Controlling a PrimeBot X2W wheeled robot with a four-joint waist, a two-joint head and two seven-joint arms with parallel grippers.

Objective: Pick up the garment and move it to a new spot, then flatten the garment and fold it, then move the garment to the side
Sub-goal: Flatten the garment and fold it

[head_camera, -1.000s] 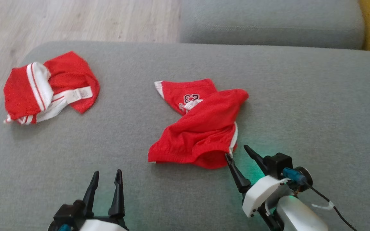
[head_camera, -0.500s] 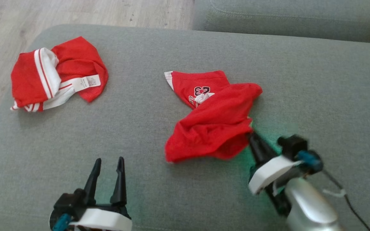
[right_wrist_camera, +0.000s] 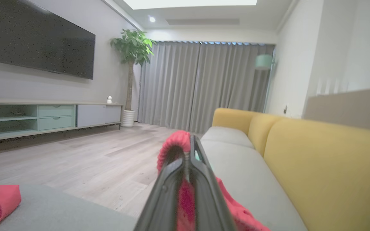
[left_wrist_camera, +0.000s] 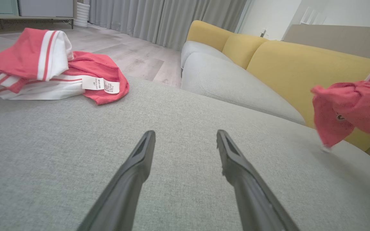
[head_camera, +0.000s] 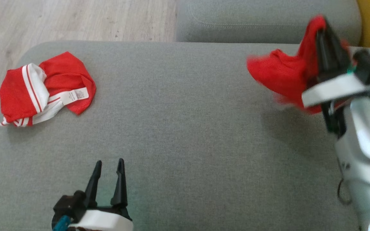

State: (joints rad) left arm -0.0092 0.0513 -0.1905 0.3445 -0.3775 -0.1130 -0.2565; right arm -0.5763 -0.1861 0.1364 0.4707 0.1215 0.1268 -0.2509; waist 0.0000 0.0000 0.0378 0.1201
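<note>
The red garment point(head_camera: 279, 78) hangs in the air at the upper right of the head view, lifted off the grey cushion point(head_camera: 178, 128). My right gripper point(head_camera: 324, 35) is shut on its top edge, and the cloth drapes down to the left. The right wrist view shows the garment point(right_wrist_camera: 175, 146) bunched over the closed fingertips point(right_wrist_camera: 189, 154). The left wrist view shows the garment point(left_wrist_camera: 348, 109) dangling at the right edge. My left gripper point(head_camera: 108, 165) stands open low over the cushion's near edge, nothing between its fingers point(left_wrist_camera: 140, 160).
A second red and white garment point(head_camera: 43, 88) lies crumpled at the cushion's far left, near its edge. Wooden floor point(head_camera: 75, 19) lies beyond. Another grey cushion point(head_camera: 252, 19) and a yellow sofa back point(left_wrist_camera: 300, 67) are behind.
My right gripper shut on the garment's near edge, then lifted it up and to the right, off the cushion. The left gripper stayed put. The head camera shifted a little.
</note>
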